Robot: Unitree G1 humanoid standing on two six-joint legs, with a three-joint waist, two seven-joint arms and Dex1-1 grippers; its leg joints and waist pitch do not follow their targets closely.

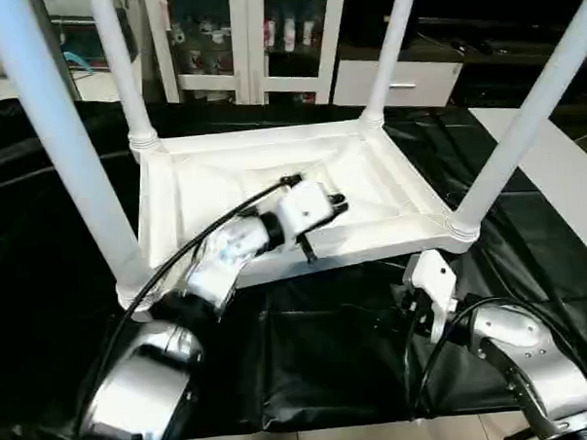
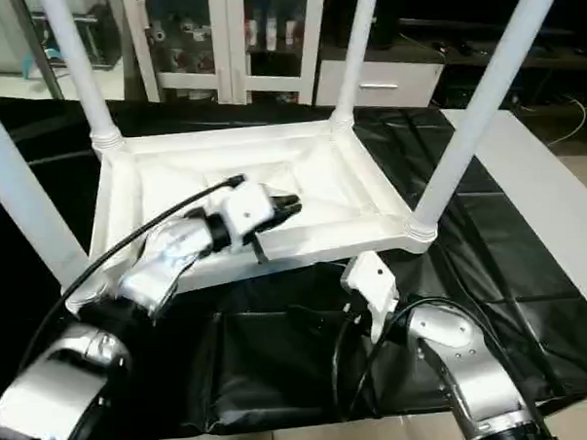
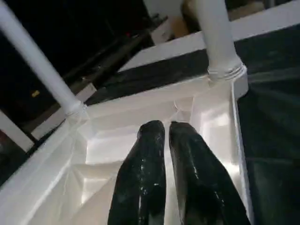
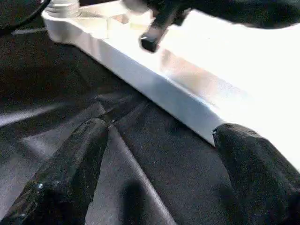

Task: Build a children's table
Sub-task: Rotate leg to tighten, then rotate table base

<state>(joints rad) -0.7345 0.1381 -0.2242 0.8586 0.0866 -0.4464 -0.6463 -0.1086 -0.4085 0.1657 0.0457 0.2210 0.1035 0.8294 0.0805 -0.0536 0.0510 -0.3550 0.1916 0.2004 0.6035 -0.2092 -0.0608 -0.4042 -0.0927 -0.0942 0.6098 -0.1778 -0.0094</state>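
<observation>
Left eye view: our left tool [image 1: 337, 206], fingers together, hovers mid-frame inside the upturned children's table [image 1: 390, 191], right tool [image 4: 159, 154] wide; a bump could loosen legs.

All four legs [image 1: 62, 152] run past the top edge; cabinet contents [image 1: 285, 30] too small to tell

**Four legs fence the tray**

The upturned top [image 1: 271, 153] lies on black sheeting [image 1: 328, 345], a leg [image 1: 51, 133] upright at each corner. Between legs the ribbed hollow is open from above; the left hand [image 1: 337, 206] reaches in there. Bare sheeting fronts the near rim, where the right hand [image 4: 154, 154] sits spread.
</observation>
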